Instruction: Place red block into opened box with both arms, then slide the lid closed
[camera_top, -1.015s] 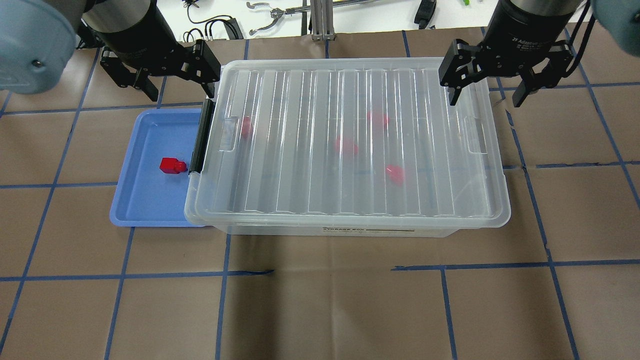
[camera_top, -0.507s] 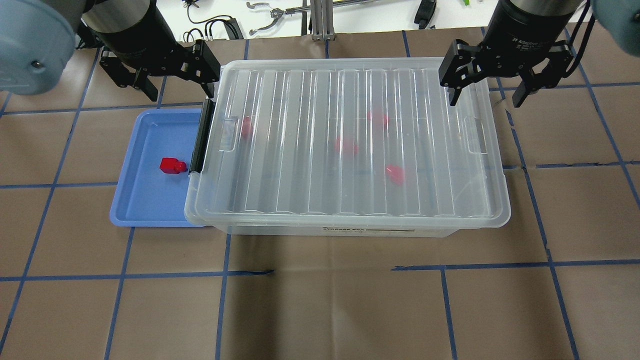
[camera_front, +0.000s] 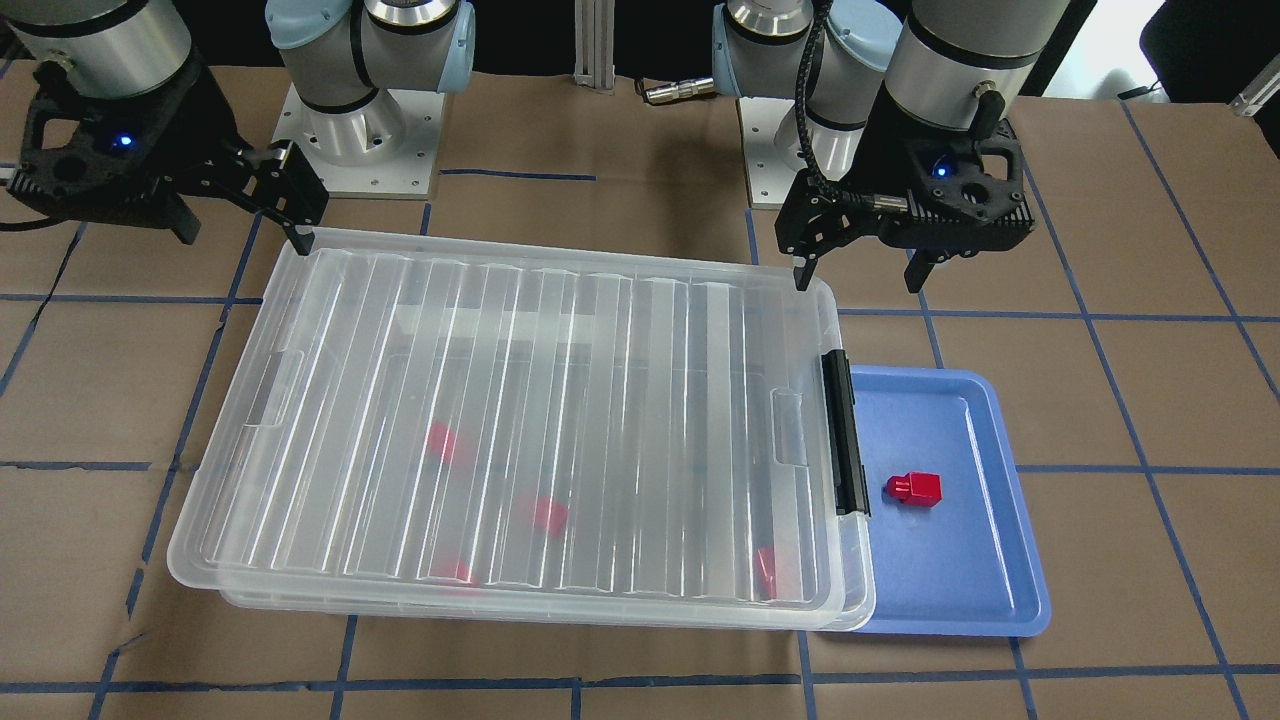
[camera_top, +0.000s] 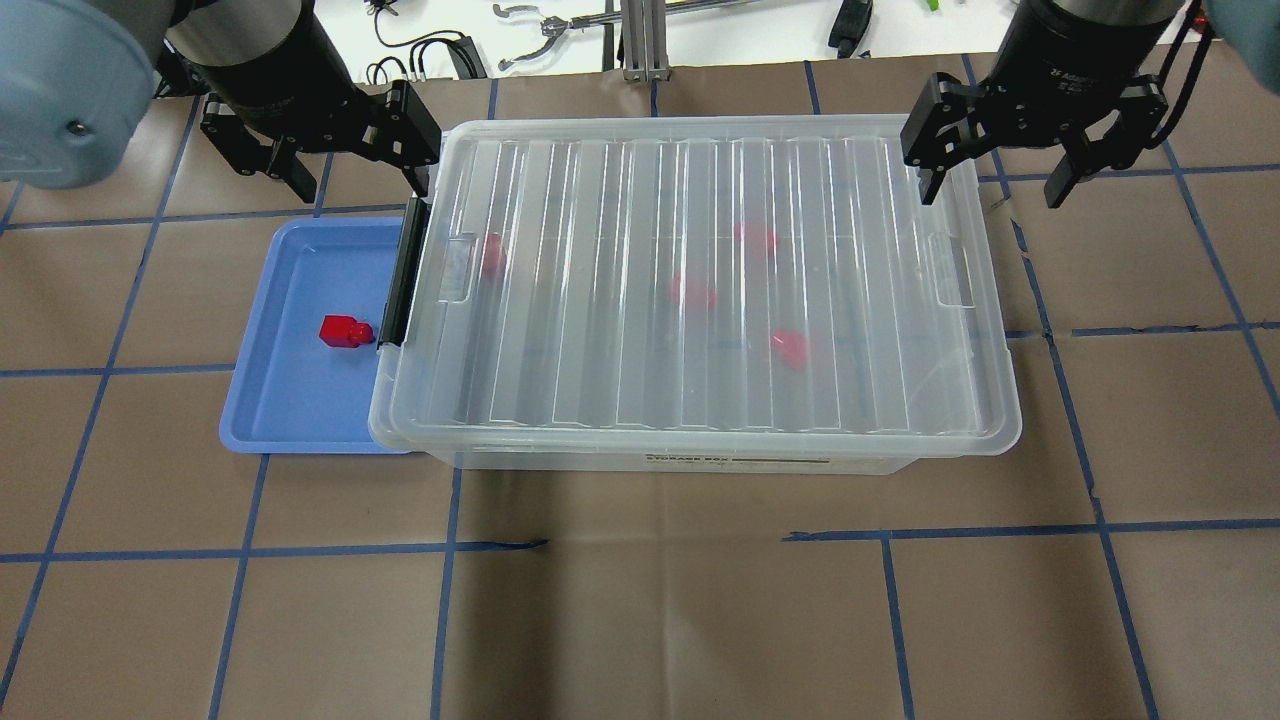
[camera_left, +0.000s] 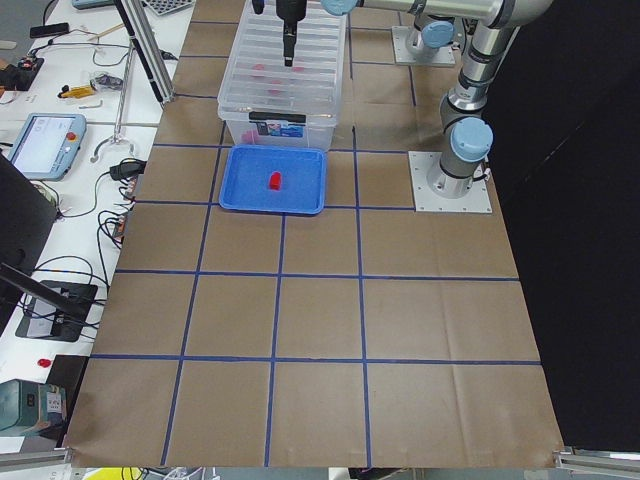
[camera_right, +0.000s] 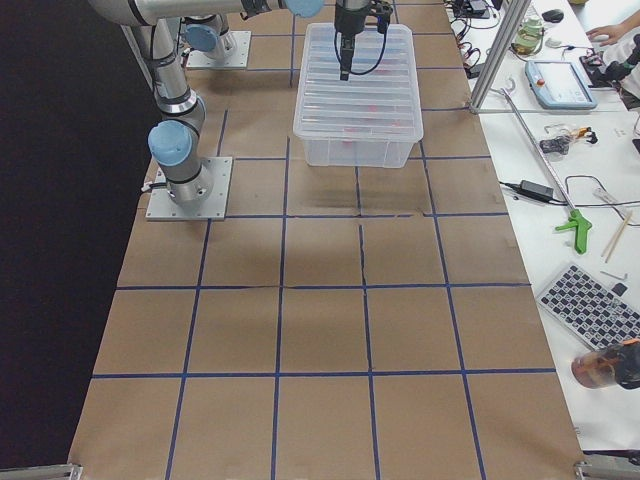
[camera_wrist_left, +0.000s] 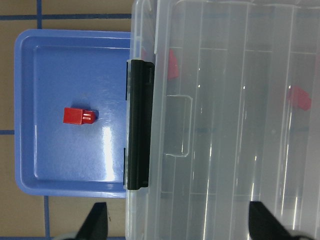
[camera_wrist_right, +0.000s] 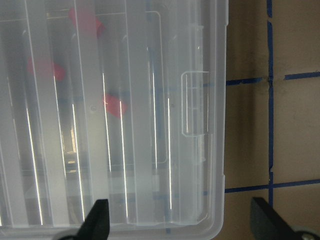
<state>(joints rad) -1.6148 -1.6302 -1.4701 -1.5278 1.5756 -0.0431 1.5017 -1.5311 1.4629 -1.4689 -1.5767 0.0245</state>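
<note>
The red block (camera_top: 345, 331) lay on the tray (camera_top: 290, 410), just left of the box (camera_top: 700, 462) with the lid (camera_top: 700, 300) over it, stub pointing right. The left gripper (camera_top: 358, 182), fingers apart, hung on its far side; the right gripper (camera_top: 990, 195), likewise spread, was well away.

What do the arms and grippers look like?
The left arm and right arm are silver tubes with pale blue joint caps. Left gripper and right gripper are black, two-fingered, each with a blue light. A black cable runs down the left arm.
</note>
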